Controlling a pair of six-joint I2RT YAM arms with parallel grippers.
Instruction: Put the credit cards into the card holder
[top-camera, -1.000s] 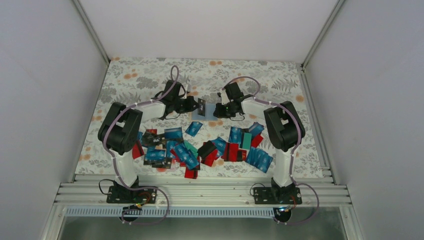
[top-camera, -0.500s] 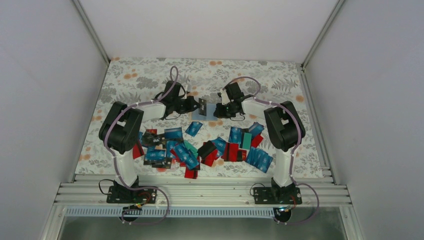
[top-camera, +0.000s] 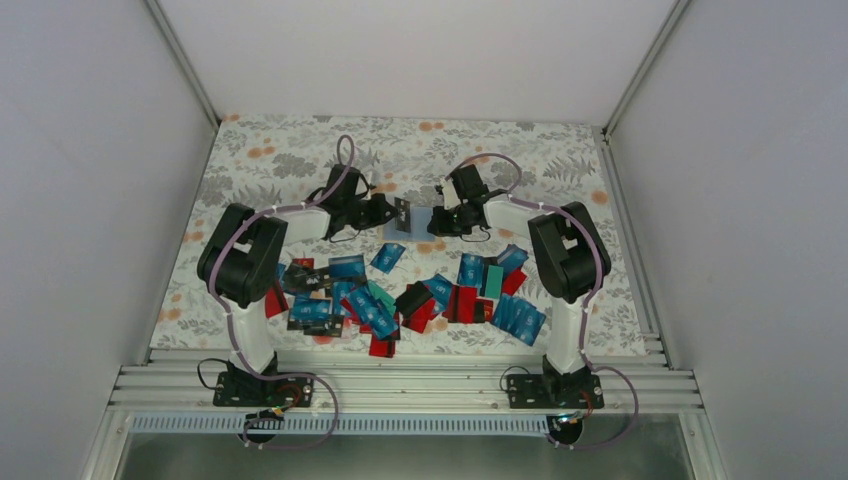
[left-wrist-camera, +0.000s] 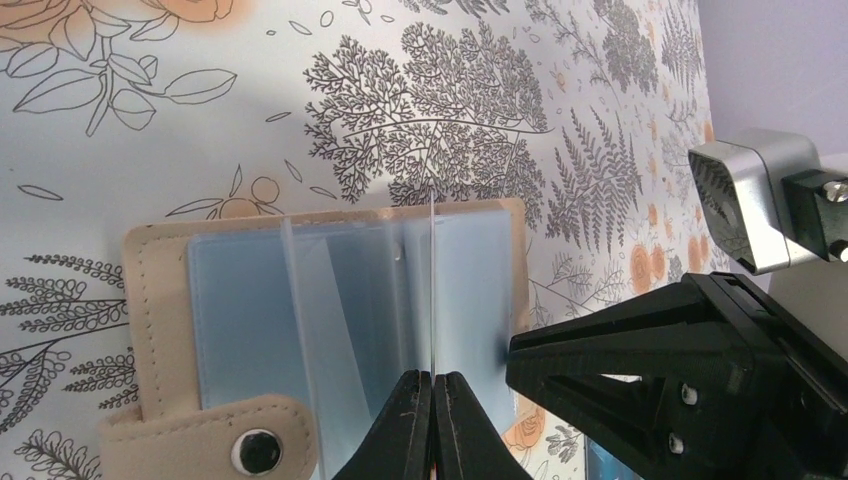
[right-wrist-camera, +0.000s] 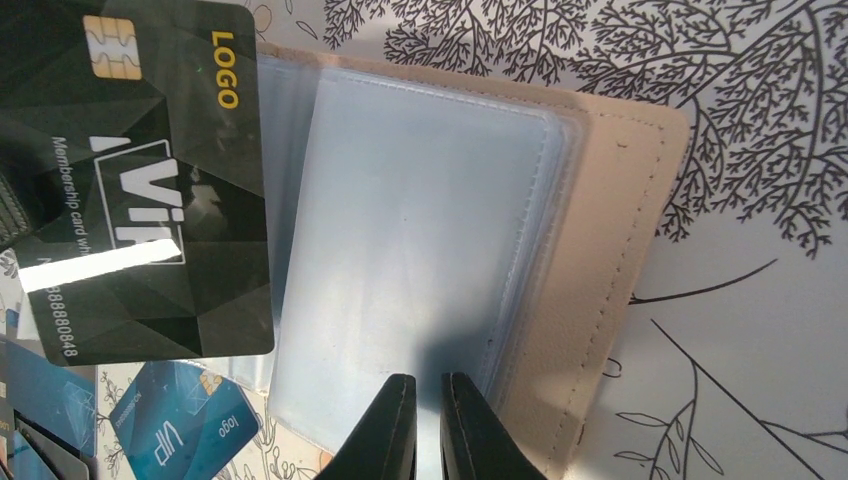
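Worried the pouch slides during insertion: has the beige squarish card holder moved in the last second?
No. The beige card holder lies at the same place on the floral-print table cover.

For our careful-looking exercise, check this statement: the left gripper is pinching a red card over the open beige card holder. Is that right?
Not quite. The card pinched by the left gripper is black with a gold chip, not red, as the right wrist view shows. The rest stands: it is held over the open beige card holder.
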